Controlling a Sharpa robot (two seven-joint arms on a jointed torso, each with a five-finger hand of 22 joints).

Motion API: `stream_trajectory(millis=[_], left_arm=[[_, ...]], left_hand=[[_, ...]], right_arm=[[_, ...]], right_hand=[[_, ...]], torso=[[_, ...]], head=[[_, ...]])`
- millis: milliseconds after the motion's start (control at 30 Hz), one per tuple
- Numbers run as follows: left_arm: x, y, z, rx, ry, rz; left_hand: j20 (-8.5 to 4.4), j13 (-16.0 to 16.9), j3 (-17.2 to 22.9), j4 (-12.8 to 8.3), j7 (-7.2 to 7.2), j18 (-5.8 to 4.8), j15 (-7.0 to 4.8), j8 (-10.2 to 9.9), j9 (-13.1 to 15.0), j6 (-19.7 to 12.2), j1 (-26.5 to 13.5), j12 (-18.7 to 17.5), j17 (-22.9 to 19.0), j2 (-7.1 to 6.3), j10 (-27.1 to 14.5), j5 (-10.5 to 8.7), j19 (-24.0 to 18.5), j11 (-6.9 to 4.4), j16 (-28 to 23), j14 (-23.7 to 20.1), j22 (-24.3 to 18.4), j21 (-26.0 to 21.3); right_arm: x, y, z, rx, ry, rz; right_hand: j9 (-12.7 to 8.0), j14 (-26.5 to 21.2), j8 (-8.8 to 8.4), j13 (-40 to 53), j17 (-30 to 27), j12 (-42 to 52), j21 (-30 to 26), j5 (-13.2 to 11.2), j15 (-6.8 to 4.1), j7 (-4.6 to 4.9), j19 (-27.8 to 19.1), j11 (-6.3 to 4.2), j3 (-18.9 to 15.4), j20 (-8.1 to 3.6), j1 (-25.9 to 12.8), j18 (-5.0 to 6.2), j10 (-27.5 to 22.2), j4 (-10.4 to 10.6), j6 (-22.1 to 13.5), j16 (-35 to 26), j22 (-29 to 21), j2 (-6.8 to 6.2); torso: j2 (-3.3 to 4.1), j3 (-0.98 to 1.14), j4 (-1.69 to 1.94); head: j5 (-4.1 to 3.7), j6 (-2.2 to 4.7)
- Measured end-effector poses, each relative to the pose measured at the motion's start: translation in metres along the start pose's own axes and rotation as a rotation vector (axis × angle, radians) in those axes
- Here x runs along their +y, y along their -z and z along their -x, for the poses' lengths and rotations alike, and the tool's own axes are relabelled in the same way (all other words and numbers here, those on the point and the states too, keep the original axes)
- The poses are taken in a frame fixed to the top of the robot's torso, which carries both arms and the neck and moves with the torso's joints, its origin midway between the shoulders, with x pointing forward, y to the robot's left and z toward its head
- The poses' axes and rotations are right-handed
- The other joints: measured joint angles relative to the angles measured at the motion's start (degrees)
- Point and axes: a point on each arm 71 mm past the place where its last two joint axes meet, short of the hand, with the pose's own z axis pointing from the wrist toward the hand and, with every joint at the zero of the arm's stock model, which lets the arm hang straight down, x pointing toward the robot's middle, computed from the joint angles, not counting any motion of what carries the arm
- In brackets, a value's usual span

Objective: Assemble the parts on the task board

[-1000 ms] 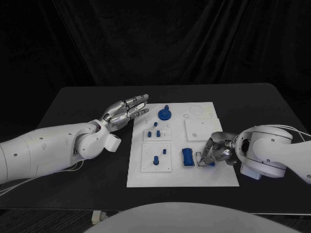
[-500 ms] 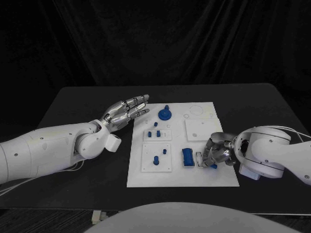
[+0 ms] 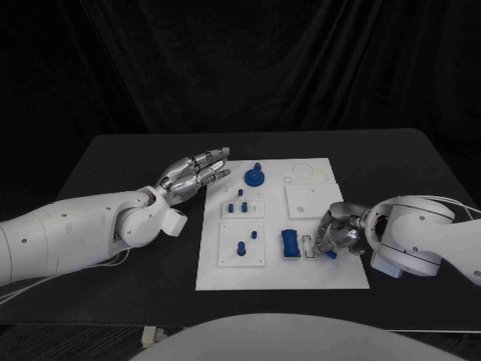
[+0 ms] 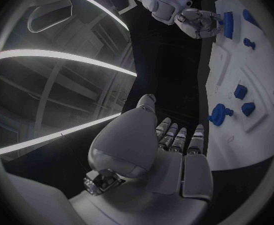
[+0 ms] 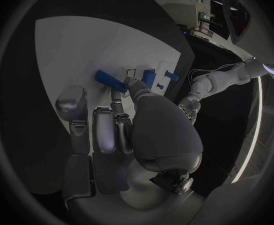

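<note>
Right hand (image 3: 336, 235) at lower right of task board (image 3: 279, 278), grasping a small blue part (image 3: 328, 253); left hand (image 3: 198, 173) released, fingers spread, left of board above bench (image 3: 122, 162)

No text, label, brand, number or sign can be read in any view.
</note>
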Motion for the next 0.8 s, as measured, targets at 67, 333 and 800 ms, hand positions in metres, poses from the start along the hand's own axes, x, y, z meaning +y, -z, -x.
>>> stream_trajectory(millis=[67, 333, 800], left_arm=[[0.000, 0.000, 0.000, 0.000, 0.001, 0.001], [0.001, 0.000, 0.000, 0.001, 0.002, 0.003], [0.002, 0.001, 0.000, 0.001, 0.003, 0.008]], left_hand=[[0.01, 0.0, 0.0, 0.0, 0.00, 0.00, 0.00, 0.0, 0.0, 0.0, 0.0, 0.0, 0.0, 0.00, 0.0, 0.00, 0.0, 0.00, 0.0, 0.0, 0.0, 0.0], [0.01, 0.0, 0.0, 0.0, 0.00, -0.01, 0.00, 0.0, 0.0, 0.0, 0.0, 0.0, 0.0, 0.00, 0.0, -0.02, 0.0, 0.00, 0.0, 0.0, 0.0, 0.0], [0.00, 0.0, 0.0, 0.0, 0.00, 0.00, 0.00, 0.0, 0.0, 0.0, 0.2, 0.0, 0.0, 0.23, 0.0, -0.02, 0.0, 0.00, 0.0, 0.0, 0.0, 0.0]], right_arm=[[-0.001, 0.000, 0.000, -0.001, -0.022, -0.004], [-0.009, -0.003, 0.004, 0.015, -0.207, -0.050], [-0.008, -0.015, 0.007, 0.039, -0.371, -0.107]], right_hand=[[0.0, 0.1, 0.00, 0.0, -0.2, 0.0, -0.1, -0.8, -0.11, 0.00, 0.0, 0.00, -0.2, 0.00, -0.2, 0.55, 0.0, 0.2, 0.0, -0.4, 0.0, 0.20], [0.1, 0.0, 0.01, 0.0, -0.5, 0.0, -1.3, -4.0, -0.40, -0.06, 0.0, -0.21, -1.0, 0.00, -1.5, 0.54, 0.2, 1.8, 0.1, -0.6, 0.0, 0.47], [-0.3, 0.0, 0.12, 0.0, -2.3, 0.0, -4.8, -9.1, -0.41, -1.46, -0.3, -0.21, -2.5, -0.08, -3.8, 0.52, 0.2, 3.9, 1.5, -2.4, 0.0, -0.04]], torso=[[-0.01, 0.00, 0.00], [-0.01, 0.01, 0.00], [-0.02, 0.01, 0.00]], head=[[-0.01, 0.00], [-0.03, 0.00], [-0.26, 0.00]])
